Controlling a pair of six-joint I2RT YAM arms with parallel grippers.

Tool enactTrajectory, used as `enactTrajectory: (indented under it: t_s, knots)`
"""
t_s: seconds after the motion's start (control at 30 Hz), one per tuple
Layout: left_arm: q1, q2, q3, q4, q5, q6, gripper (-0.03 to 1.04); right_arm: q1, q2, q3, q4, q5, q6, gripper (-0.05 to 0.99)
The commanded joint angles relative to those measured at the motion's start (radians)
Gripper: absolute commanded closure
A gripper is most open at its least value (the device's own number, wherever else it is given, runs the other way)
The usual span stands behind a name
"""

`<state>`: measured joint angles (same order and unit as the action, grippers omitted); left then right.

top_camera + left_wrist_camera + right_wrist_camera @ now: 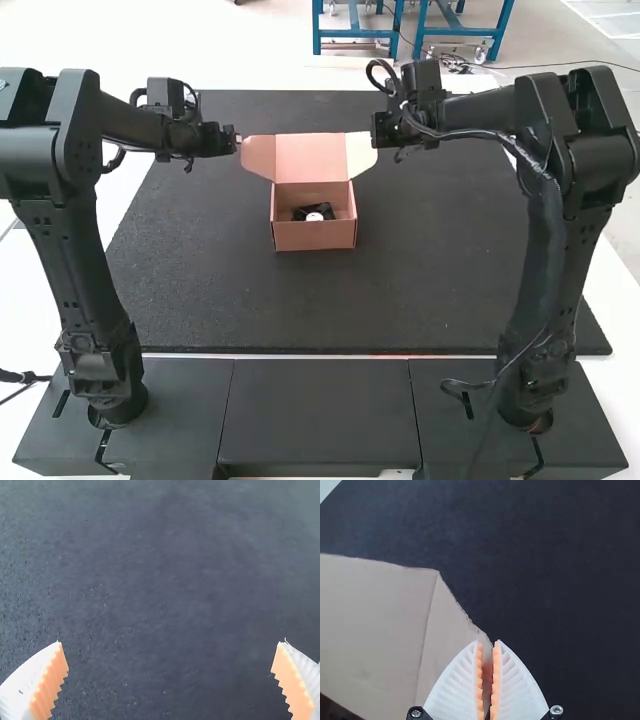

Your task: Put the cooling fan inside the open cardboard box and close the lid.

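A small cardboard box (314,232) stands open in the middle of the black mat (200,270). Inside it lies the black cooling fan (313,213) with a white hub. The lid (308,157) stands up behind the box, with a side flap at each end. My right gripper (379,135) is at the lid's right flap; in the right wrist view its fingers (470,680) are shut on the edge of that flap (440,645). My left gripper (233,141) hovers just beside the lid's left flap. Its orange-padded fingers (47,680) are wide open over bare mat (165,580).
The mat covers most of the white table (620,300). Both arm bases stand on black plates at the near edge (320,420). Bare mat surrounds the box on all sides.
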<state>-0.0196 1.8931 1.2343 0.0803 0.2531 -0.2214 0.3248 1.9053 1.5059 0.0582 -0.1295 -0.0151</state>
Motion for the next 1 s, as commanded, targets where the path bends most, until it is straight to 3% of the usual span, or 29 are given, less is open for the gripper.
enactTrajectory:
  t_s: [0.0,0.43,0.8,0.97]
  knots:
    - [-0.020,-0.019,0.016,0.004,0.063,-0.019,0.04,0.010,-0.008,-0.033,-0.026,-0.047,0.007,0.86]
    - [-0.020,-0.055,0.027,0.058,0.064,-0.073,0.04,0.023,-0.008,-0.038,-0.026,-0.048,0.007,0.86]
    - [-0.017,-0.057,0.082,0.042,0.087,-0.127,0.04,0.033,-0.008,-0.042,-0.026,-0.048,0.007,0.86]
    - [-0.020,-0.060,0.100,0.027,0.091,-0.128,0.04,0.033,-0.008,-0.047,-0.024,-0.048,0.007,0.86]
